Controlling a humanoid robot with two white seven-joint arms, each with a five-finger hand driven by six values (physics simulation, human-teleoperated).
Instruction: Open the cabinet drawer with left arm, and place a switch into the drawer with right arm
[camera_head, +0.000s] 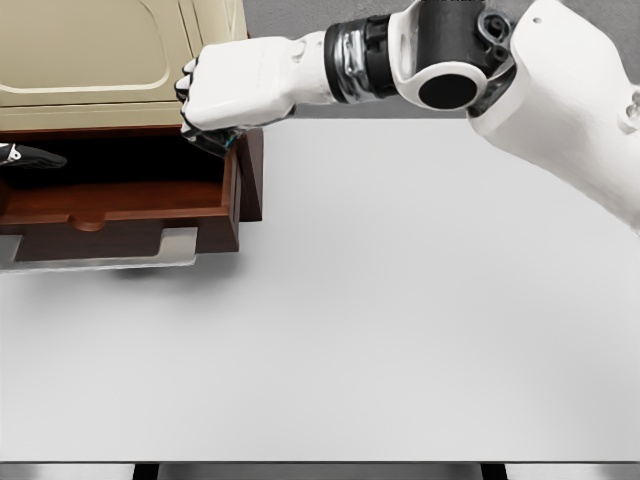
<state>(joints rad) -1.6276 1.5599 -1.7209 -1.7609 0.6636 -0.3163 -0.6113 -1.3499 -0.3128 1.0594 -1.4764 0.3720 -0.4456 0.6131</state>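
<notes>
The beige cabinet (90, 50) stands at the upper left, and its red-brown drawer (120, 215) is pulled out toward me. My right hand (215, 100) reaches in from the right and hovers over the drawer's right wall. Its fingers are curled around a small dark switch (226, 140), of which only an edge shows under the fingers. At the far left edge, over the drawer's dark inside, a sliver of my left hand (25, 157) shows. The rest of that hand is cut off by the picture's edge.
The cabinet sits on a wide white table (400, 320). A grey metal plate (172, 247) juts out under the drawer's front. My right forearm and elbow (450, 70) span the upper right above the table.
</notes>
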